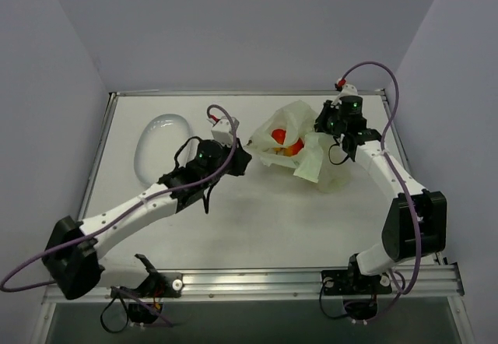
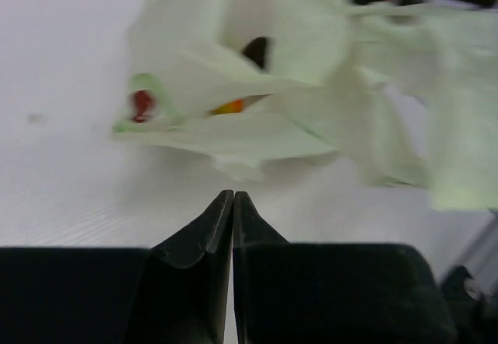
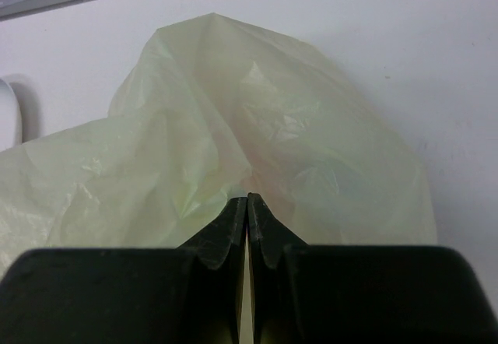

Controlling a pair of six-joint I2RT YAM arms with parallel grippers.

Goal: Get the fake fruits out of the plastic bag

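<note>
Top view: a pale green crumpled plastic bag (image 1: 307, 161) lies towards the far right corner of the white surface (image 1: 257, 219), with small rounded red and orange-red fake fruits (image 1: 282, 138) inside its open mouth. The left tool (image 1: 243, 159) is just beside the bag's left side and the right tool (image 1: 323, 124) is at its far right edge. A white oval dish (image 1: 148, 138) sits near the far left corner.

Left wrist: fingers together, empty, the bag just ahead, fruits showing.

Right wrist: fingers pinched on bag film.

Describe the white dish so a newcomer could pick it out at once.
On the white table, look far left. The oval dish lies there, left of the left claw. Unlike the crumpled pale-green bag further right, it is smooth, glossy and rounded.
</note>
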